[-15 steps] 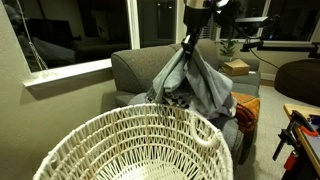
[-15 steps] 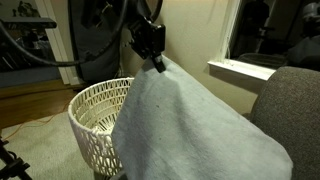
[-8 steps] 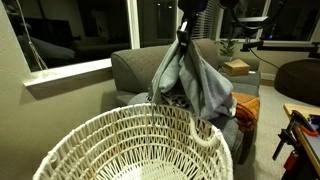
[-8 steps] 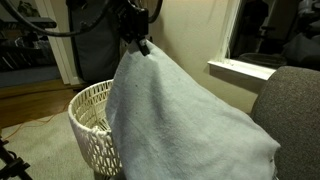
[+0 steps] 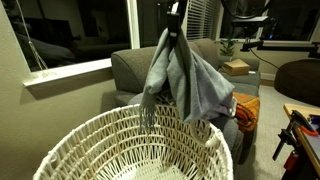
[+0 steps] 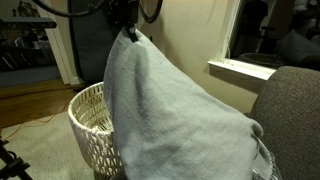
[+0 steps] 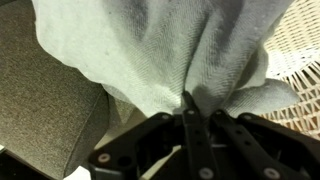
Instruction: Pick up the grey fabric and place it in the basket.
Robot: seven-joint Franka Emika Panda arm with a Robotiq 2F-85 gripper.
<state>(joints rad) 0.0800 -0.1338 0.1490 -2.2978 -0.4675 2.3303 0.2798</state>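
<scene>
At the top centre of an exterior view, the gripper (image 5: 174,32) has its jaws closed on a pinched fold of the grey fabric (image 5: 186,82), which hangs in a long bunch down the middle of the frame, above the far rim of the basket (image 5: 100,125) filling the lower left. Behind it stands a grey sofa (image 5: 130,65), with an orange cloth (image 5: 246,108) at centre right. In the wrist view, the fingers (image 7: 188,108) at bottom centre clamp the gathered cloth.
</scene>
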